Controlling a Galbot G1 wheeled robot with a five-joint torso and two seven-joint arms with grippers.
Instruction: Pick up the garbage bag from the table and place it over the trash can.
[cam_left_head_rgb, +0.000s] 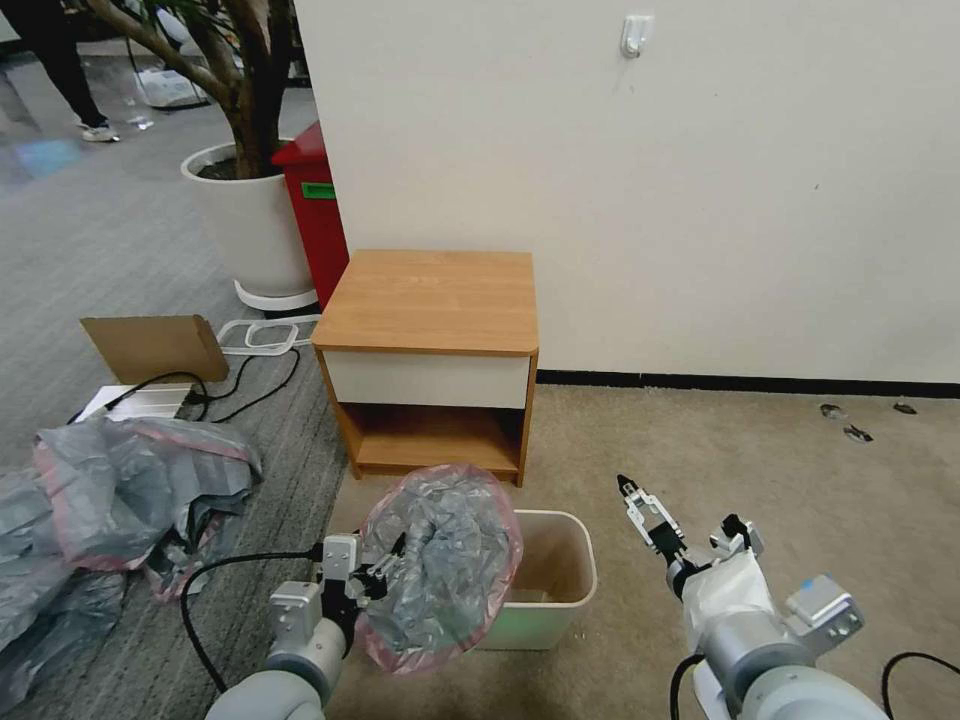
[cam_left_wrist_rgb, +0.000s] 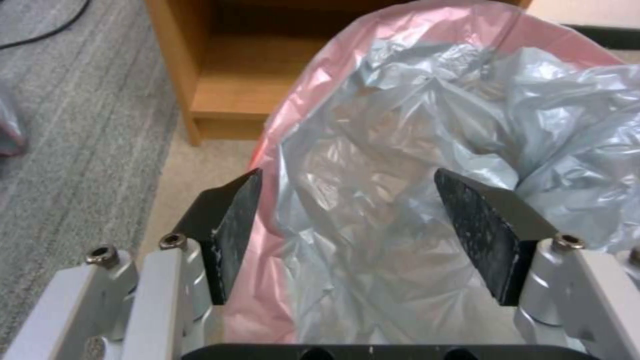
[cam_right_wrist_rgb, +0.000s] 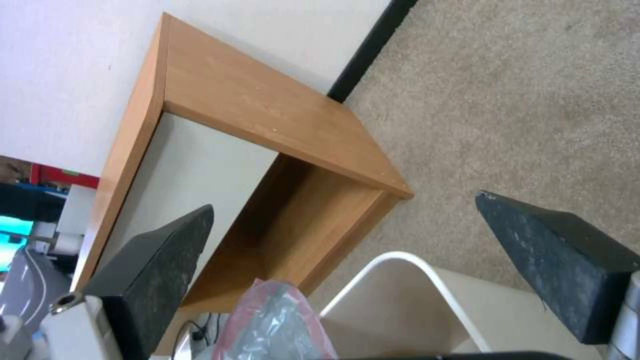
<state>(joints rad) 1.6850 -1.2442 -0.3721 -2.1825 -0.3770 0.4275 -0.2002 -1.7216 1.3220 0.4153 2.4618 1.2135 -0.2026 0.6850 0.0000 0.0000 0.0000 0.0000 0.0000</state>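
While the left gripper's fingers (cam_left_wrist_rgb: 235, 235) stand spread wide, the garbage bag (cam_left_wrist_rgb: 400, 165) bulges up between them — pink elastic rim draped over one pad, crinkled grey plastic filling the gap to the other. Whether the pads are truly pinching the film or the bag is just hung over them, it's hard to call from here. From the head camera the left gripper (cam_left_head_rgb: 372, 578) sits low in front of the robot with the bag ballooning off it, hanging over the near-left corner of the trash can (cam_left_head_rgb: 560, 572). That cream bin stands on the beige carpet, its mouth mostly uncovered, just in front of the table (cam_left_head_rgb: 432, 300); the table's top is bare wood, white drawer front below it, open shelf under that.

Over on the other side, the right gripper (cam_left_head_rgb: 640, 505) hovers beside the bin — fingers parted wide, nothing between them, pointed toward the table. Away to the robot's left a heap of grey-pink bags (cam_left_head_rgb: 110, 500) sprawls on the grey carpet, well apart from the bin.
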